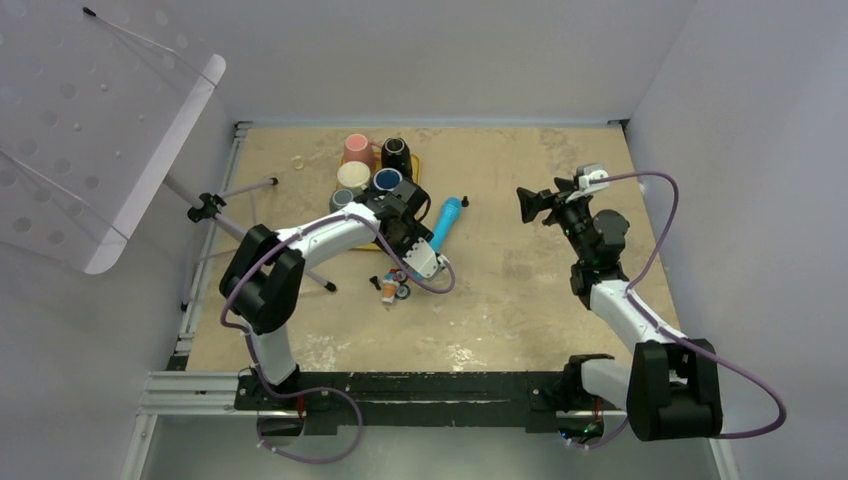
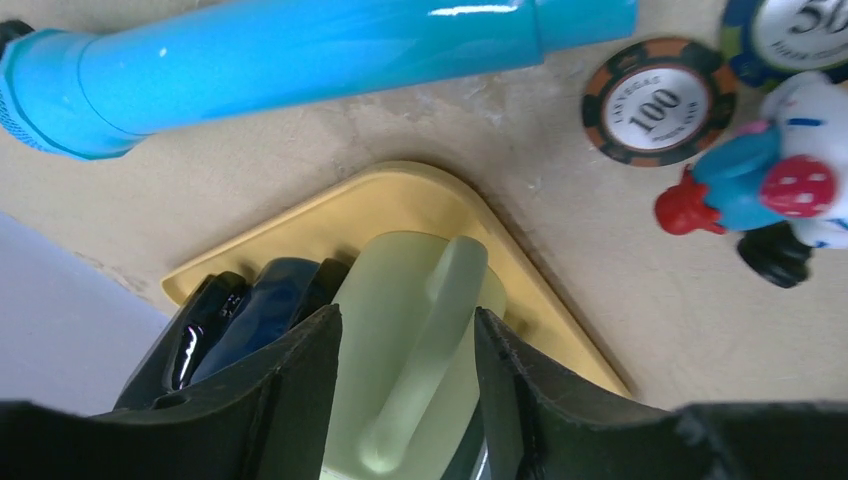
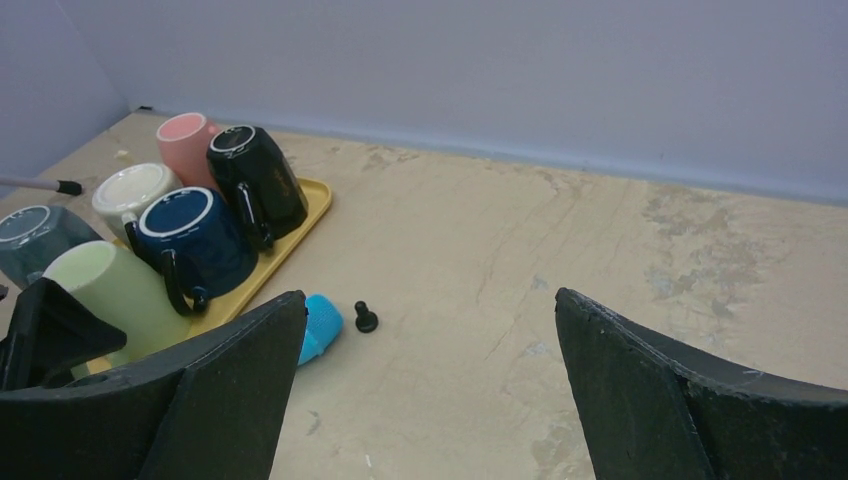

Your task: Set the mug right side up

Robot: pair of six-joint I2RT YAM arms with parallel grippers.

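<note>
The left gripper is closing on the pale green mug, one finger to each side, with the handle turned toward the wrist camera. The mug is located at a corner of the yellow tray, at 11 o'clock from the table centre in the top view; whether its mouth faces up or down cannot be told. A navy mug is seated just beside it. A blue tube is laid at 3 o'clock of the tray. The right gripper is held released, fingers wide apart, at 3 o'clock, well apart from the tray
</note>
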